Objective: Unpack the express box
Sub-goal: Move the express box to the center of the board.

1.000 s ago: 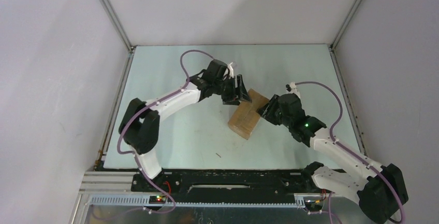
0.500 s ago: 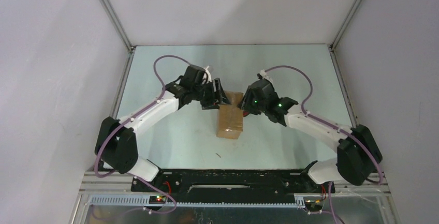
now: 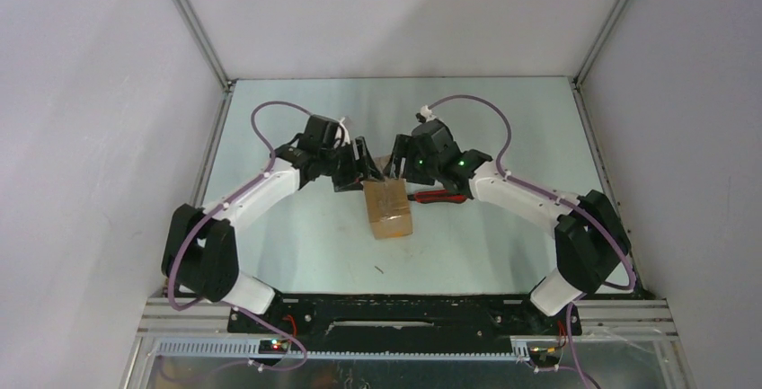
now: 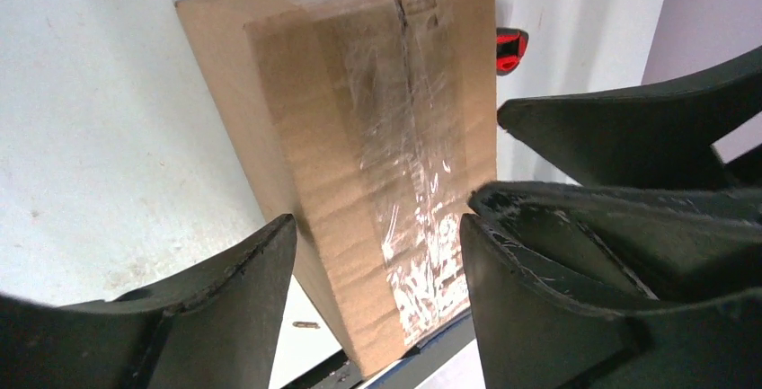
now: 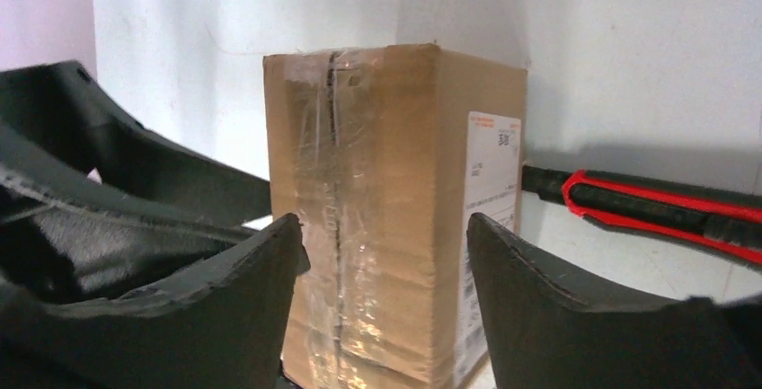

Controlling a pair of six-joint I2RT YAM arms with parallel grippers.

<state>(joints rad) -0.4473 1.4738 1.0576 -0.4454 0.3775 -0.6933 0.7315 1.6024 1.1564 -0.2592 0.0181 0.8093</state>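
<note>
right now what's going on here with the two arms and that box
Both arms reach in to the express box, a small brown carton standing on the table. The left claw and the right claw are open at its far end, and neither grips it. Its clear tape looks uncut, so it is not yet opened. A red-and-black utility knife lies just right of the box, untouched.

Your express box [image 4: 359, 155] is plain brown cardboard, matt and faintly fibrous. A strip of clear tape [image 4: 409, 182] runs along its seam, glossy and wrinkled, catching the light. One side carries a smooth white paper label [image 5: 490, 218]. Your left end effector [image 4: 377, 227] and right end effector [image 5: 382, 227] look like matt black plastic, grainy, with rough edges. The utility knife [image 5: 665, 205] has a smooth red and black handle with a slight sheen. The worktop [image 4: 90, 137] is pale, smooth and matt, lightly scuffed.
</note>
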